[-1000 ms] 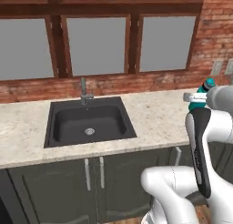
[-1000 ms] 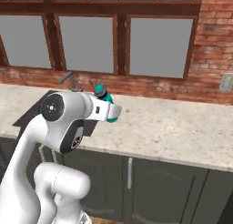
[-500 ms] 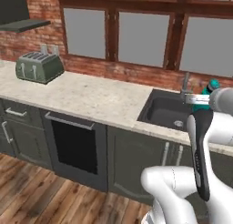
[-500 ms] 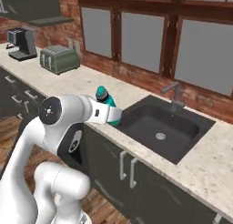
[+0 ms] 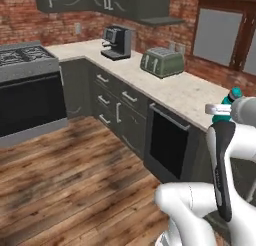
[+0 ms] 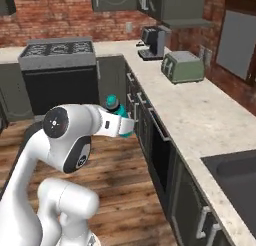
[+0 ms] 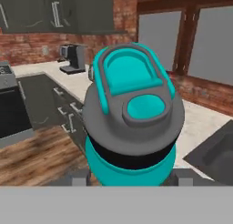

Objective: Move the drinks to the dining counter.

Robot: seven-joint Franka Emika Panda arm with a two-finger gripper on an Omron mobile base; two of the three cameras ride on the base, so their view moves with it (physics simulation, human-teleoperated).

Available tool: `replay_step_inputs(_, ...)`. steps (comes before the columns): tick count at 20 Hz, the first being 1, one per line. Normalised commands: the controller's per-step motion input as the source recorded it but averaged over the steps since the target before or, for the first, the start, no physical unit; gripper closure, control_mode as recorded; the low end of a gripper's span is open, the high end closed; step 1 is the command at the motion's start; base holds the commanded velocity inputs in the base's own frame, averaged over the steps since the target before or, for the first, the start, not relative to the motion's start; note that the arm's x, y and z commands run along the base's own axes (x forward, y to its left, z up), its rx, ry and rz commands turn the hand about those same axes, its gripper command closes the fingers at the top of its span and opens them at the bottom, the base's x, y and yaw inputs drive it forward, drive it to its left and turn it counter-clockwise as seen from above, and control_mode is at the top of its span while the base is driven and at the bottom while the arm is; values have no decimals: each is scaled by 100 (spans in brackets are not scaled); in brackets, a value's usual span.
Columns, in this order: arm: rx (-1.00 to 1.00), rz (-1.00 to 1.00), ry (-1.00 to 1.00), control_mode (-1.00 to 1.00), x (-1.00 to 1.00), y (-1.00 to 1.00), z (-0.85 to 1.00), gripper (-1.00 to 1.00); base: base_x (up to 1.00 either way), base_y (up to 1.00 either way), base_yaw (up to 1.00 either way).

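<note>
Hand view: gripper [image 7: 129, 178] clamped on the teal bottle [image 7: 132, 127], carried clear of the stone counter [image 6: 200, 115]. Delivery outstanding; dining counter not reached, judged early in task.

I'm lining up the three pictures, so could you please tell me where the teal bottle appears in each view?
Left base view: teal bottle at the right edge, above the arm, held in the gripper.
Right base view: left of centre, at the arm's end, over the wood floor.
Hand view: centre, close up, cap toward the camera.
Shared landmark: the coffee machine on the counter.
</note>
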Motion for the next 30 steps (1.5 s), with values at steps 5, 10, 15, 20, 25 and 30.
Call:
replay_step_inputs(5,0,0,0,100,0,0,0,100,-21,44,89)
replay_step_inputs(10,0,0,0,100,0,0,0,100,-13,41,87)
replay_step_inputs(15,0,0,0,100,0,0,0,100,9,25,64)
replay_step_inputs(20,0,0,0,100,0,0,0,100,72,-3,10)
replay_step_inputs(25,0,0,0,100,0,0,0,100,100,-30,0)
replay_step_inputs(30,0,0,0,100,0,0,0,100,100,-40,0)
